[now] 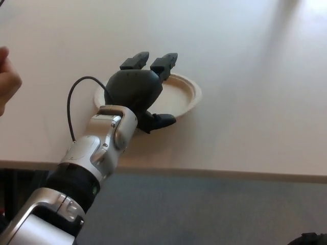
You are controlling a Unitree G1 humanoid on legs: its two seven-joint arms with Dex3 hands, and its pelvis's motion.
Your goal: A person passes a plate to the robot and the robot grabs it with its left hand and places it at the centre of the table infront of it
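Observation:
A cream paper plate [183, 97] lies flat on the pale table [245, 76], a little left of the middle of the view. My left hand [139, 91] hovers over the plate's left half, covering that part. Its two fingers [162, 63] are lifted and spread away from the thumb [161, 121], so the hand is open and holds nothing. My right hand shows a little at the bottom right corner.
A person's hand [7, 76] sits at the left edge above the table. A black cable [75, 97] loops from my left wrist. The table's front edge [214, 172] runs across the lower part, with grey floor [214, 214] below it.

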